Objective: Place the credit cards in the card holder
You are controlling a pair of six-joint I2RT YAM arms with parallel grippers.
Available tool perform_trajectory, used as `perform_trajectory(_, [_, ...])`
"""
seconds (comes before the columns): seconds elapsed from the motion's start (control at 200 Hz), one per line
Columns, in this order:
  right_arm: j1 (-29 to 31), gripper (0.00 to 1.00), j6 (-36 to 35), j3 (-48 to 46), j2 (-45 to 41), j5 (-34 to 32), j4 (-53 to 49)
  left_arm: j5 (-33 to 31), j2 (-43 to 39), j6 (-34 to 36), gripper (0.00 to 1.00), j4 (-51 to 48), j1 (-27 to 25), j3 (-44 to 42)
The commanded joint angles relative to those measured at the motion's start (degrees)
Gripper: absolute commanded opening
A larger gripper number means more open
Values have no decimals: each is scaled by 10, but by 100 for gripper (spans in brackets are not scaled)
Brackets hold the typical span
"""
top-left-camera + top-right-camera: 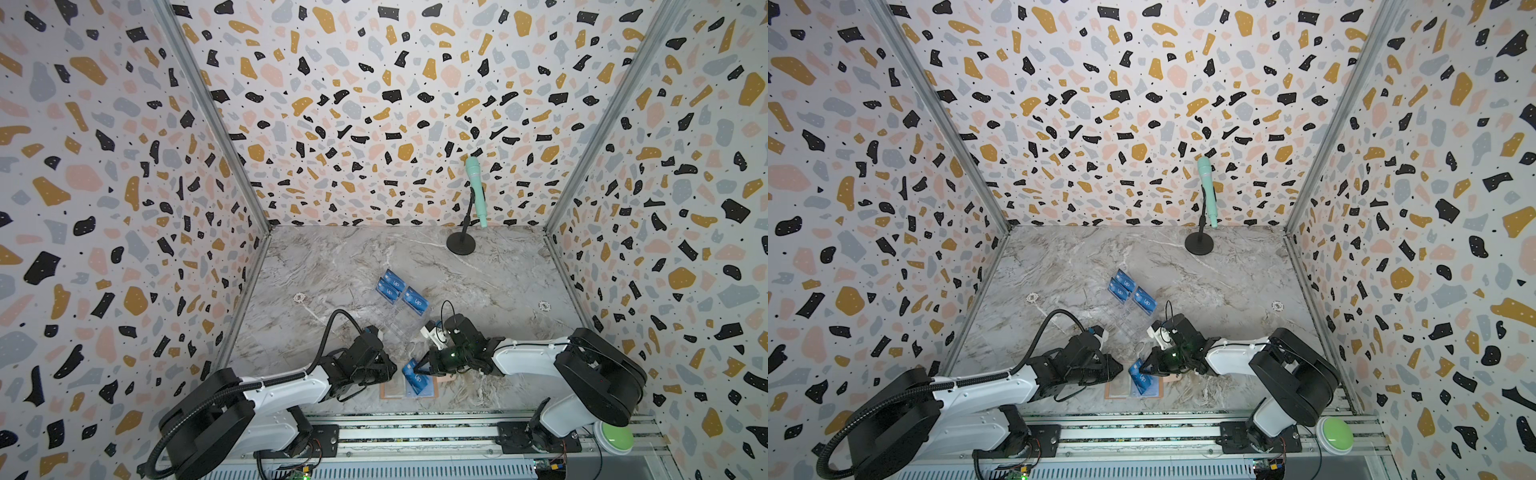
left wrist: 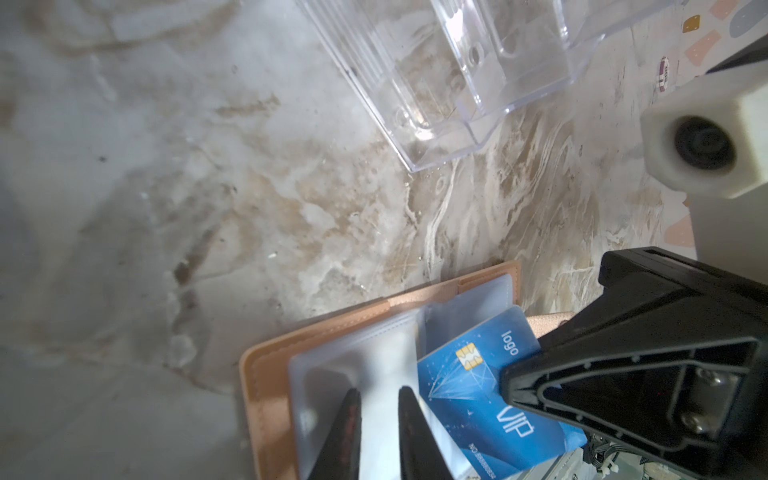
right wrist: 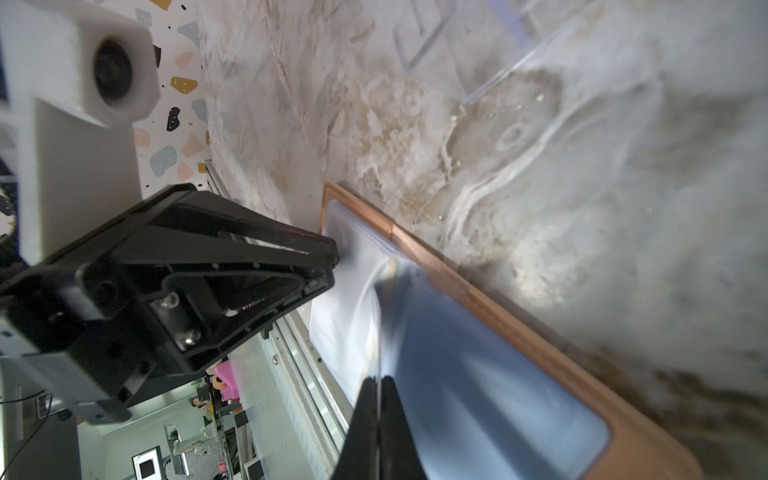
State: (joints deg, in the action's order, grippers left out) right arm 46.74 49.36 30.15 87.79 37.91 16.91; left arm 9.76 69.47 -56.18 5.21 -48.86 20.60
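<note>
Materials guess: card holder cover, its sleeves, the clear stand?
Card holder cover: salmon, matte, stitched edge; looks like leather, possibly faux. Sleeves: soft clear film, hazy and bowed. Stand: rigid clear plastic, probably acrylic; glossy, crisp edges.

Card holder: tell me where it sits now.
In both top views the card holder lies open near the table's front edge, between the left gripper and right gripper, with the clear stand behind it.
</note>
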Motion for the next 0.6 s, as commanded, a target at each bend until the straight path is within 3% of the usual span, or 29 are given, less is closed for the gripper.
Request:
perform_trajectory(0.0, [4,0,6,5,1,-8,0,-11,-3,2,20,-19,-1,-13])
perform_trajectory(0.596, [25,0,37,-49,-28,-16,22,-11,3,3,20,-18,-1,-6])
